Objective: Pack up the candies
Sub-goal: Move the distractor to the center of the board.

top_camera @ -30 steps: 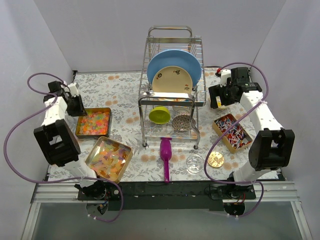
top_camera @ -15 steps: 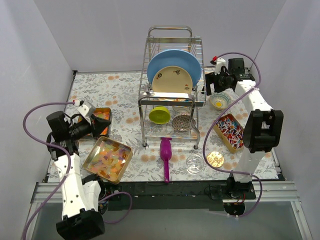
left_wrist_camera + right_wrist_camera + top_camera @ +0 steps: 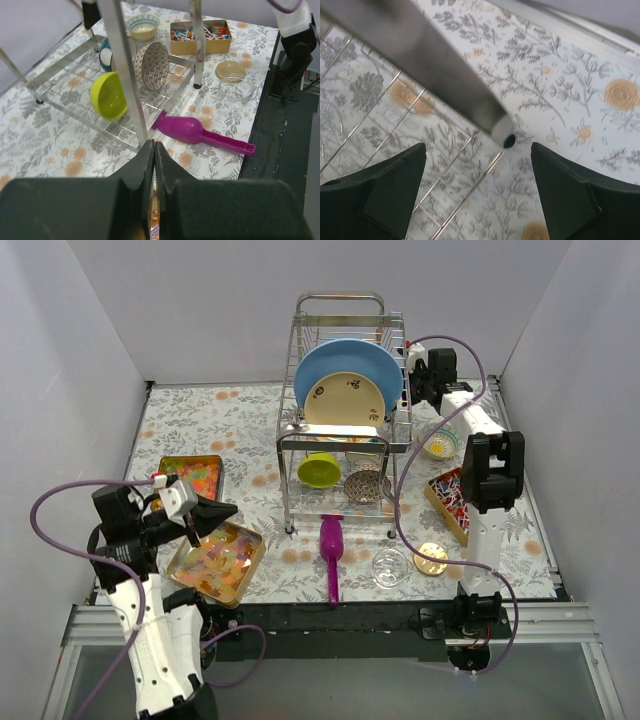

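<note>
The tiny red-orange-yellow bits (image 3: 189, 476) fill a tray at the left. The glossy gummies (image 3: 217, 558) fill a tray at the front left. The wrapped pieces (image 3: 449, 492) lie in a box at the right, partly hidden by my right arm; they also show in the left wrist view (image 3: 200, 33). My left gripper (image 3: 230, 509) is shut and empty, pointing right above the gummy tray's far edge; its fingertips (image 3: 148, 148) are pressed together. My right gripper (image 3: 413, 378) is open and empty at the rack's back right corner, its fingers (image 3: 395, 185) either side of a rack foot (image 3: 502, 131).
A steel dish rack (image 3: 345, 410) with plates and bowls stands mid-table. A purple scoop (image 3: 331, 555), a glass jar (image 3: 389, 566) and a gold lid (image 3: 432, 559) lie in front of it. A small bowl (image 3: 438, 443) sits right of the rack.
My left arm swung from the back left beside the bits tray to the front, now over the gummy tray. My right arm moved left and back to the rack's corner.
</note>
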`<action>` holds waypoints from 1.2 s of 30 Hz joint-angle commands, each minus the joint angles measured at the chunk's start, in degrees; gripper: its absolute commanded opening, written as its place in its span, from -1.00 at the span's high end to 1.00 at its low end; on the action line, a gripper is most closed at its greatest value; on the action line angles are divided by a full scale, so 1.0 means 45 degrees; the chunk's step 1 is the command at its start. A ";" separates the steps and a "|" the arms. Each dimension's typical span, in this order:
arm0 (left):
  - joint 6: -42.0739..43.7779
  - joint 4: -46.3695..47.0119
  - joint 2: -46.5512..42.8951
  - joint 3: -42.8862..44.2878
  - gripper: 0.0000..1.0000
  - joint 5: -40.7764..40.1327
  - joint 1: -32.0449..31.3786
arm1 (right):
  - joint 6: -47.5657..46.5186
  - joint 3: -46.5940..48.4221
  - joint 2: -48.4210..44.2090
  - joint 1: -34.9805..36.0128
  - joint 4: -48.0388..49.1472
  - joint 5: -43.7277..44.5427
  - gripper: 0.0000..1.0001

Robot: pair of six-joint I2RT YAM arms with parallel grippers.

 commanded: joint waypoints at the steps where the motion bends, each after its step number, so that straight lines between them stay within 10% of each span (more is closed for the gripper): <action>1: 0.0130 -0.0114 -0.0808 0.0026 1.00 0.1250 -0.0026 | 0.0830 0.1763 0.0856 0.0088 0.1657 0.0312 -0.84; 6: -0.0047 0.0787 0.0147 0.0474 1.00 0.1191 -0.0027 | 0.1377 0.2156 0.1441 0.0089 0.2049 0.1541 -0.83; 9: -0.3506 0.3943 0.1455 0.0747 1.00 0.0549 -0.0240 | 0.1612 0.2332 0.1677 0.0089 0.2166 0.1856 -0.83; 14: -0.5752 0.6336 0.3913 0.2113 1.00 -0.3628 -0.3713 | 0.1808 0.2391 0.1736 0.0069 0.2283 0.2111 -0.82; 27: -0.7997 0.8385 0.2708 0.0418 1.00 -0.5349 -1.0685 | 0.1808 0.2411 0.1736 0.0050 0.2284 0.2540 -0.82; 36: -0.8996 1.2739 0.3645 -0.1340 1.00 -1.5016 -1.4068 | 0.2704 0.2196 0.1716 0.0050 0.2420 0.3573 -0.81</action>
